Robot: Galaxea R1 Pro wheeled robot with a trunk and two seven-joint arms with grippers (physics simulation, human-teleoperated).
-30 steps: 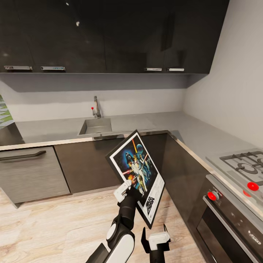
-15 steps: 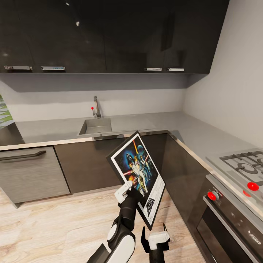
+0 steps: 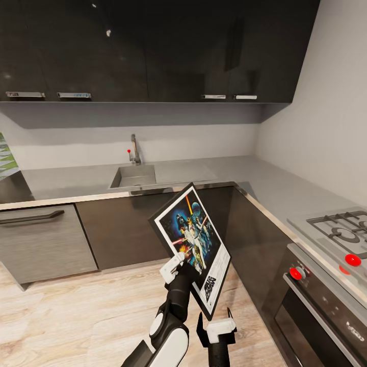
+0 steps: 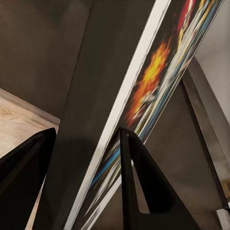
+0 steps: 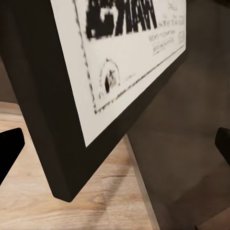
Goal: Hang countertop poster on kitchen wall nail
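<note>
Nearest, at the bottom edge of the head view: right pincer (image 3: 220, 330), white-bodied with black fingers spread apart, gripping nothing, just below the lower corner of the poster (image 3: 192, 244). From the right wrist view, that corner of the poster (image 5: 103, 72) close overhead, black frame and white border with blurred print, both fingertips wide at the sides of the picture.

Just to its left: left pincer (image 3: 179, 265), clamped on the poster's lower long edge, black-and-white arm rising from below. In the left wrist view, two dark fingers (image 4: 139, 191) straddling the framed edge of the poster (image 4: 143, 91), artwork smeared by closeness.

Poster held in the air, tilted, face turned up and toward the camera, logo end lowest, above the pale wood floor (image 3: 66, 316) and in front of the dark lower cabinets (image 3: 122, 229); clear of the tabletop (image 3: 224, 173).

To the right: oven front with red knobs (image 3: 296, 273), gas hob (image 3: 341, 229) above it.

Farther back: grey L-shaped tabletop with inset steel sink (image 3: 134, 177) and faucet (image 3: 134, 150), pale wall behind, dark upper cabinets (image 3: 153, 51) over all.
</note>
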